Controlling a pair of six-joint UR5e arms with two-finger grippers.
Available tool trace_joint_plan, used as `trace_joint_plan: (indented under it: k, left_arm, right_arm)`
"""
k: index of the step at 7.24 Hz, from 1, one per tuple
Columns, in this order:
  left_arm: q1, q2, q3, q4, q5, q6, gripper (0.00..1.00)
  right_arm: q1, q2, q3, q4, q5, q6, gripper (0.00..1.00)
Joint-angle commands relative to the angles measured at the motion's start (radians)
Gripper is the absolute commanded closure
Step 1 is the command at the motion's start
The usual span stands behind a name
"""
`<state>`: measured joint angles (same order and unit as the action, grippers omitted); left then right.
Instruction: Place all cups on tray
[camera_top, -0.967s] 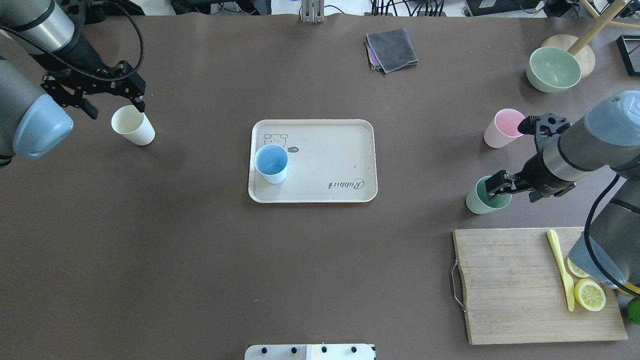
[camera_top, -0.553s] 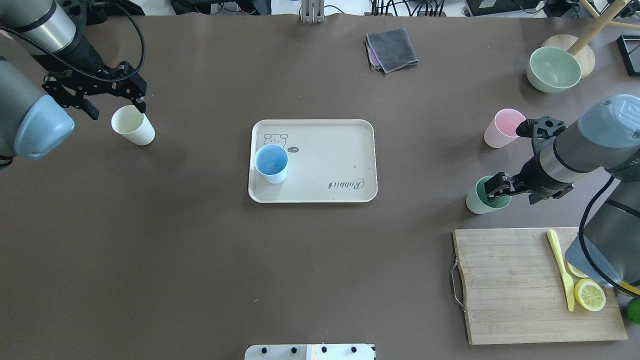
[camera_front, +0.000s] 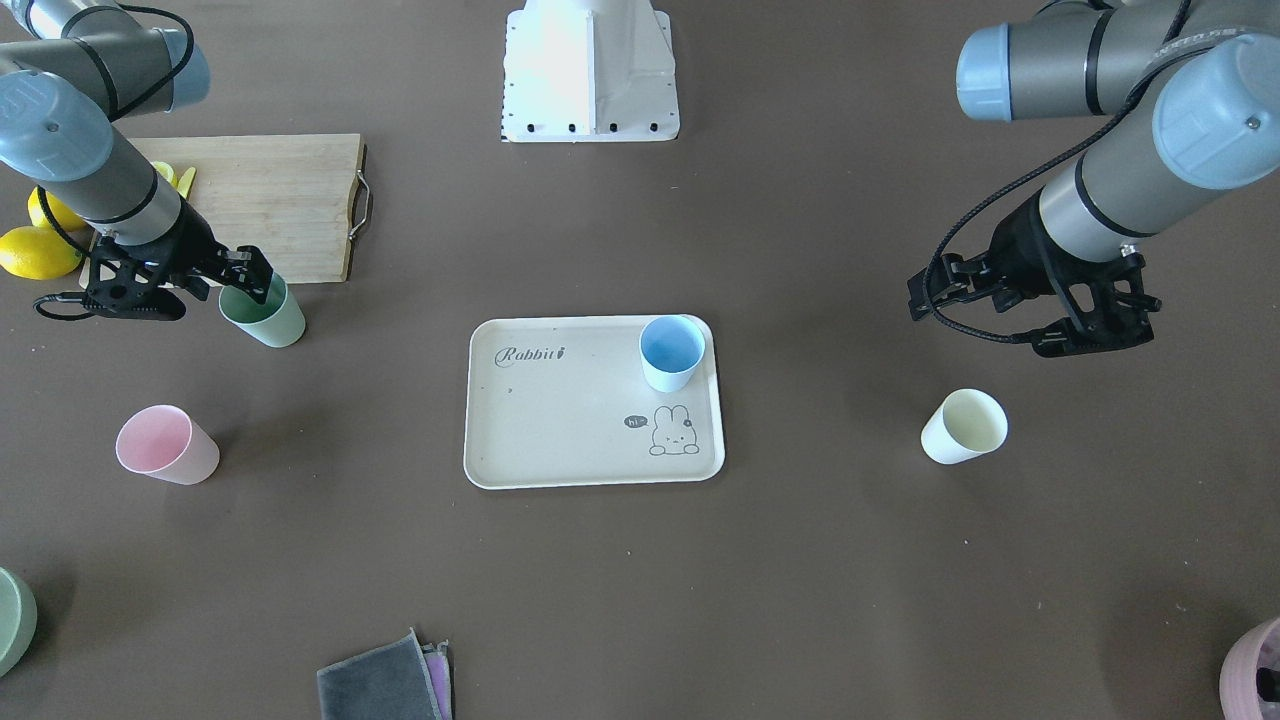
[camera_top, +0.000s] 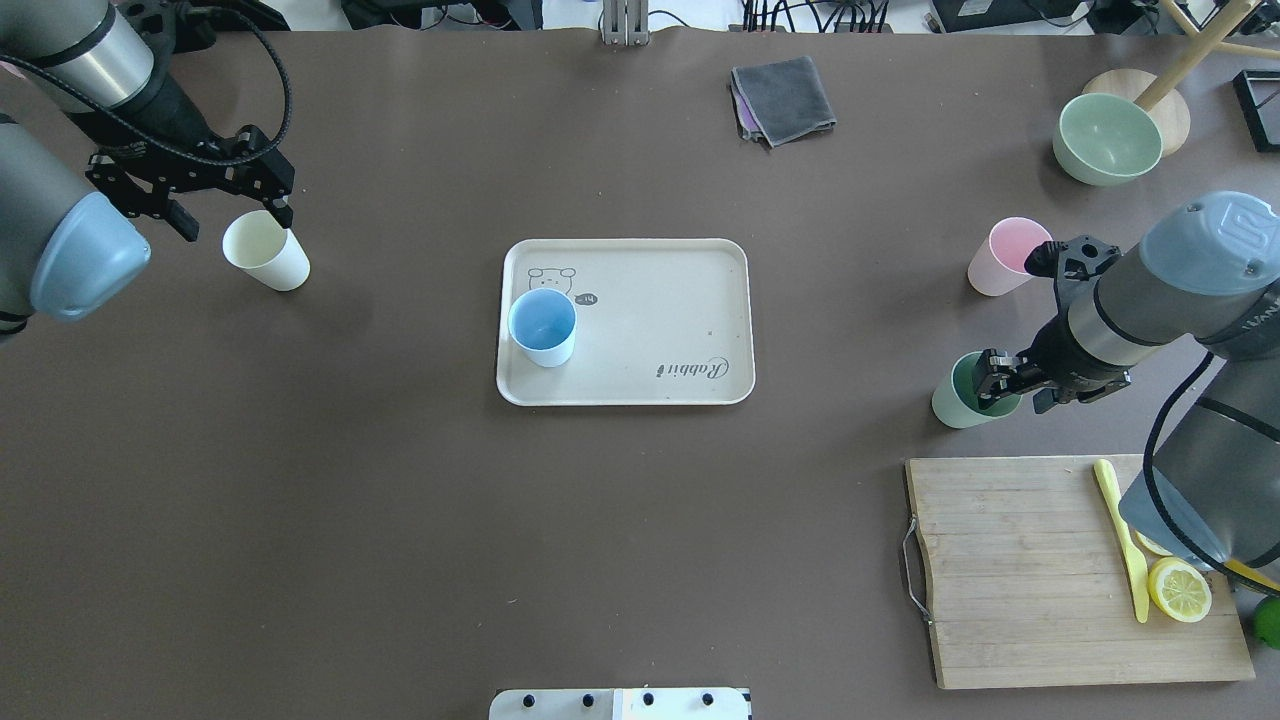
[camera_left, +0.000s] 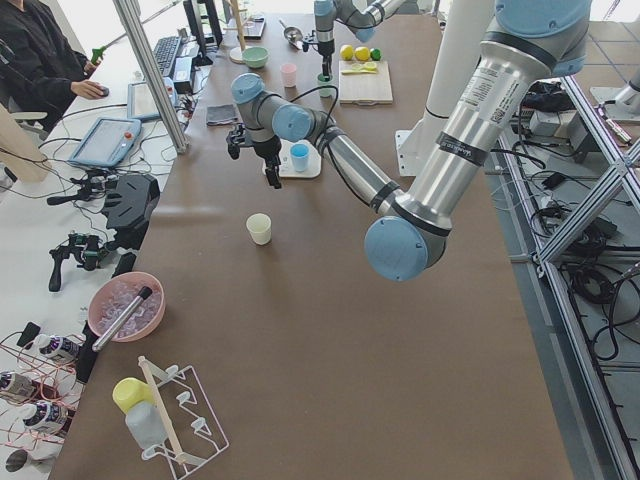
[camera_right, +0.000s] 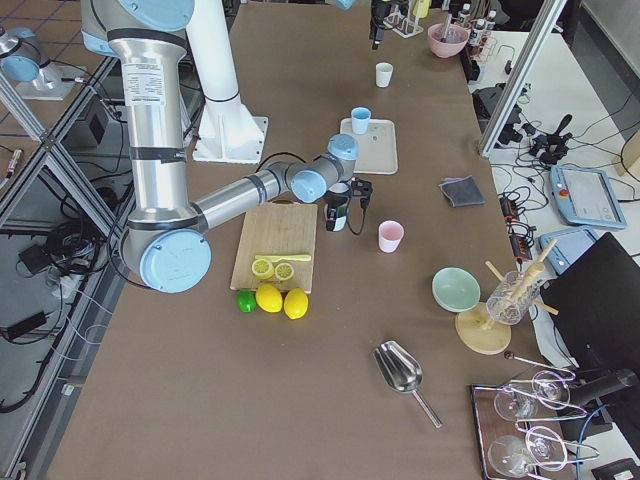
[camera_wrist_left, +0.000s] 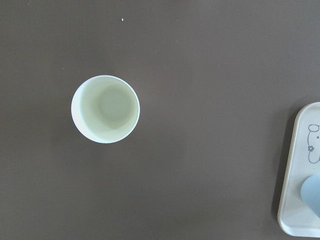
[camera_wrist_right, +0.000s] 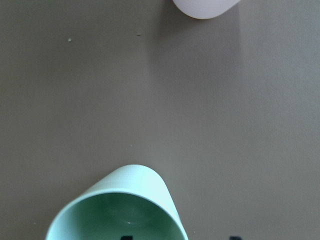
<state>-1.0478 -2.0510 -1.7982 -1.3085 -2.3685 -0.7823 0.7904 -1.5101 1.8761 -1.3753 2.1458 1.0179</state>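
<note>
The beige "Rabbit" tray (camera_top: 660, 300) lies mid-table with a blue cup (camera_top: 542, 327) upright on its left part. A cream cup (camera_top: 265, 251) stands far left on the table. My left gripper (camera_top: 236, 218) hovers above it, open and empty; the left wrist view looks straight down into the cup (camera_wrist_left: 105, 108). A pink cup (camera_top: 1005, 256) and a green cup (camera_top: 960, 395) stand on the right. My right gripper (camera_top: 1010, 393) is open at the green cup (camera_wrist_right: 120, 205), one fingertip inside the rim and one outside.
A wooden cutting board (camera_top: 1010, 570) with a metal handle, a yellow knife (camera_top: 1122, 535) and lemon slices (camera_top: 1180, 590) lies near right. A green bowl (camera_top: 1107, 138) and a wooden stand sit far right. A grey cloth (camera_top: 783, 100) lies at the far edge.
My right arm has turned and shifted a little, bringing its gripper closer onto the green cup's rim. The left gripper and all cups have stayed where they were.
</note>
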Motion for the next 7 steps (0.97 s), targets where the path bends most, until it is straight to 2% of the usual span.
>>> trace_joint_plan:
  k: [1,3,4,7]
  left_arm:
    - [0.000,0.000,0.002,0.000,0.000,0.000,0.03]
    - [-0.001,-0.001,0.000,0.000,-0.002,0.000,0.03]
    - [-0.006,0.000,-0.006,0.002,-0.002,0.000,0.03]
    - [-0.038,0.011,-0.009,0.002,-0.002,0.038,0.03]
  right_arm:
    - [0.000,0.021,0.000,-0.001,0.035,0.007,1.00]
    - [0.039,0.043,0.001,-0.004,0.122,0.008,1.00]
    - [0.085,0.045,0.005,-0.001,0.208,0.011,1.00]
    - [0.046,0.172,-0.020,0.001,0.215,0.155,1.00]
